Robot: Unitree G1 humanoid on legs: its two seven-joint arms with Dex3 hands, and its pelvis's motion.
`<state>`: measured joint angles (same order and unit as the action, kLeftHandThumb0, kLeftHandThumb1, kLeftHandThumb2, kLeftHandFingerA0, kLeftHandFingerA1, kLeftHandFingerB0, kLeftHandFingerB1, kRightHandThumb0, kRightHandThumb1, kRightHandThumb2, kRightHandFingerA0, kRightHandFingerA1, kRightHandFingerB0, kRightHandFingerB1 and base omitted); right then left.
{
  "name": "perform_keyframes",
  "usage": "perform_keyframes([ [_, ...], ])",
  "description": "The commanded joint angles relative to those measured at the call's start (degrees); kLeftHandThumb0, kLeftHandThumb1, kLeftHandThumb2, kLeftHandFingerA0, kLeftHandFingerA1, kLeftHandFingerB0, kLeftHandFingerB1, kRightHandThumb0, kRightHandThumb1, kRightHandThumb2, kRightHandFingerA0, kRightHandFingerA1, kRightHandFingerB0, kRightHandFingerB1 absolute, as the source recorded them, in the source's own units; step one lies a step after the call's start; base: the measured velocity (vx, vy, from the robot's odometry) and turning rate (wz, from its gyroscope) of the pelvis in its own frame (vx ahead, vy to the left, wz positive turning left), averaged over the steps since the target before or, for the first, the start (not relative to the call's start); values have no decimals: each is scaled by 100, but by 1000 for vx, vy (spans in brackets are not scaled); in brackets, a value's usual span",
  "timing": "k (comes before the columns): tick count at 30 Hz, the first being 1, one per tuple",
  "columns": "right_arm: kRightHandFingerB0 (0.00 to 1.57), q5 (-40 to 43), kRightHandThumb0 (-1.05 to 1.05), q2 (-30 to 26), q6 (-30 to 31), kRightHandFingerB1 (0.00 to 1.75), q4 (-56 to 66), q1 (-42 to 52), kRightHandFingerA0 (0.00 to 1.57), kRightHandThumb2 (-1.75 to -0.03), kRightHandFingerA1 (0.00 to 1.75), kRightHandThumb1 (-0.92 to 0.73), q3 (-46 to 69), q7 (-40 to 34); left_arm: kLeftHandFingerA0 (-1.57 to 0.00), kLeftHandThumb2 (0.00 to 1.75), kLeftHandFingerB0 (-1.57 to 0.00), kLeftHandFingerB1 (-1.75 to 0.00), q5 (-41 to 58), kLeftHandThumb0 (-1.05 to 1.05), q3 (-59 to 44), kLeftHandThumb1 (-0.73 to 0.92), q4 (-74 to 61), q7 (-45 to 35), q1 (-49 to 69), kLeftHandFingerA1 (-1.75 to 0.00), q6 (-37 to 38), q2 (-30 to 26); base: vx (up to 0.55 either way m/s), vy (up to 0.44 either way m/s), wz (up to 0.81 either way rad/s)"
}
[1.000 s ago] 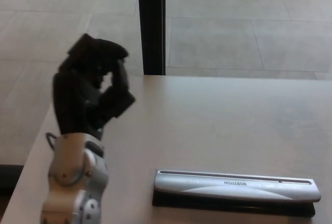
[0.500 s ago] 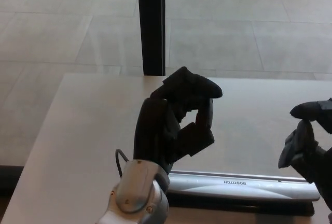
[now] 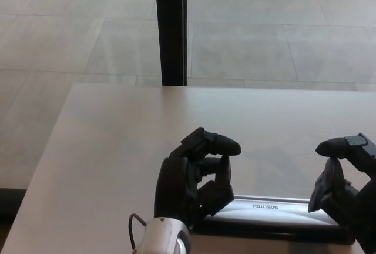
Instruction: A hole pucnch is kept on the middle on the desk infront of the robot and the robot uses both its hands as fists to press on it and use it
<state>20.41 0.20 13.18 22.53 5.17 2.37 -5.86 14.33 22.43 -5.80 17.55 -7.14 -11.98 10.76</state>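
Punch handling first: hole punch point(image 3: 276, 211) is a long silver lever bar on a black base, lying lengthwise along the desk's near edge, approx centred but running toward the near right corner. Looks like stiff metal w/ a sprung lever, prob fairly heavy, so I'd expect it to sit put under load rather than skate. Top is smooth and slightly crowned, so a fist could slide off if I land off-centre.

No need to grip it. I judge the contact pts should be on top of the bar, one fist toward each end, pressing straight down so it doesn't rock.

Left hand point(image 3: 197, 174) has its fingers point(image 3: 217, 144) curled in together as a fist, holding nothing, over the bar's left end; can't tell if it's touching yet. Right hand point(image 3: 343, 177) is at the right end, also curled, thumb tucked under, partly cut off by the frame edge.

Desk point(image 3: 111, 148) surface is plain, nothing else on it.
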Motion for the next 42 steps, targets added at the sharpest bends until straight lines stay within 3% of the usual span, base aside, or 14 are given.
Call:
perform_keyframes([
  [1, 64, -546, -32, 278, -144, 161, -206, 478, 104, -107, 175, -64, -176, -320, -88, 72, -51, -146, 180, -37, 309, 87, 1015, 1071, 1218, -175, 1362, 2074, 0, 0, 0],
  [4, 63, -656, -32, 511, -420, 160, -347, 696, 103, -103, 175, -66, -262, -421, -84, 73, -52, -138, 18, -35, 365, 87, 1405, 1361, 1245, -175, 1735, 2253, 0, 0, 0],
  [6, 61, -762, -33, 707, -616, 167, -466, 866, 104, -104, 175, -66, -367, -512, -86, 73, -52, -141, -87, -36, 388, 87, 1697, 1561, 1207, -175, 1971, 2392, 0, 0, 0],
  [9, 64, -922, -34, 785, -807, 163, -602, 968, 104, -104, 175, -65, -486, -509, -85, 73, -52, -140, -129, -37, 414, 87, 1931, 1656, 1160, -175, 2216, 2455, 0, 0, 0],
  [14, 73, -1210, -31, 836, -1240, 152, -1020, 982, 100, -102, 175, -69, -507, -568, -84, 70, -51, -141, -180, -39, 517, 90, 2189, 1807, 1177, -175, 2474, 2491, 0, 0, 0],
  [17, 62, -1165, -32, 816, -1676, 168, -1561, 862, 100, -98, 175, -70, -172, -529, -87, 70, -53, -146, -400, -36, 659, 89, 2474, 2074, 1232, -175, 2835, 2509, 0, 0, 0],
  [25, 65, -902, -32, 725, -2170, 164, -2565, 647, 104, -103, 175, -65, 365, -405, -92, 80, -56, -148, -809, -32, 732, 85, 3045, 2515, 1002, -175, 3312, 2475, 0, 0, 0],
  [26, 72, -866, -32, 710, -2283, 157, -2839, 588, 100, -105, 175, -64, 459, -418, -93, 79, -55, -149, -936, -32, 770, 85, 3168, 2588, 938, -175, 3382, 2426, 0, 0, 0],
  [29, 64, -815, -32, 710, -2398, 169, -3077, 463, 101, -102, 175, -66, 514, -387, -93, 79, -55, -156, -1106, -32, 831, 85, 3329, 2749, 833, -175, 3461, 2368, 0, 0, 0],
  [30, 72, -741, -31, 735, -2410, 160, -3149, 407, 98, -106, 175, -65, 555, -367, -95, 85, -58, -158, -1178, -31, 843, 81, 3470, 2788, 787, -175, 3551, 2351, 0, 0, 0],
  [34, 71, -544, -28, 835, -2429, 159, -3370, 248, 99, -106, 175, -67, 665, -351, -93, 97, -60, -161, -1488, -28, 968, 76, 3980, 2968, 597, -175, 3732, 2254, 0, 0, 0],
  [38, 76, -543, -27, 828, -2420, 154, -3543, 75, 102, -107, 175, -66, 722, -421, -89, 93, -66, -150, -1597, -29, 1127, 76, 4324, 3035, 554, -175, 3915, 2295, 0, 0, 0],
  [42, 76, -527, -26, 854, -2404, 156, -3588, -39, 101, -108, 175, -67, 759, -450, -89, 90, -66, -151, -1585, -28, 1225, 77, 4432, 2950, 570, -175, 4115, 2286, 0, 0, 0],
])
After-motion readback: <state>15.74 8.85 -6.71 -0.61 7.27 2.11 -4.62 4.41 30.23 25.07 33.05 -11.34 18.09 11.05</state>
